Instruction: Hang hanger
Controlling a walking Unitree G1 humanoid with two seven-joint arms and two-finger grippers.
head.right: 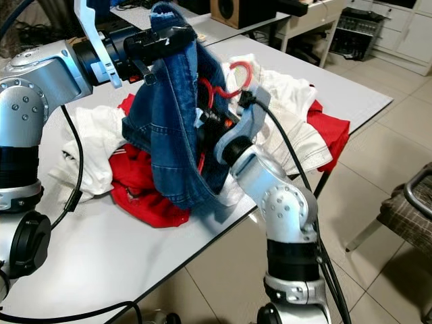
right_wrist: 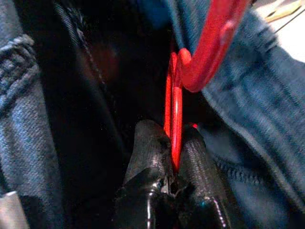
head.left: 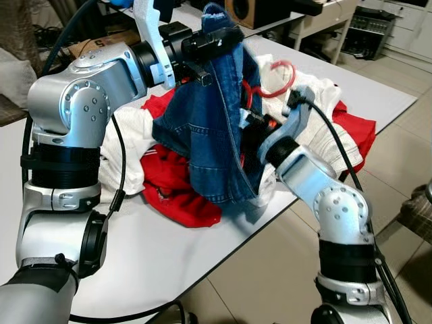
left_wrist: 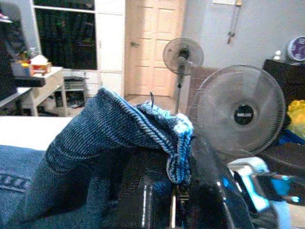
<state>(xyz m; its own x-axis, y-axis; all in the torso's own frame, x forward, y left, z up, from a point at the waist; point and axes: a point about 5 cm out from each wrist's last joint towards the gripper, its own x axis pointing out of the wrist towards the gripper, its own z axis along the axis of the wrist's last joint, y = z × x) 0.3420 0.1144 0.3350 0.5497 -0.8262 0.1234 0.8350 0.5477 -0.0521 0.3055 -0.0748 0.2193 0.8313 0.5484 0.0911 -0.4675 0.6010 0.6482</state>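
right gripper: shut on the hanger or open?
Shut. The right gripper has both black fingers pressed against the red hanger, inside the jeans.

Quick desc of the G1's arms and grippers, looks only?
Both arms are silver metal with rounded, bolted joints, black bands between segments, and black cables along them. The left gripper is black behind a white bracket. The right gripper has black, textured fingers; its wrist bracket is grey-blue.

Even daylight fills the room; the white table (head.left: 202,256) shows soft shadows, no glare. Head views sharp. Right wrist view dim, close, mostly sharp, perhaps shaded by denim.
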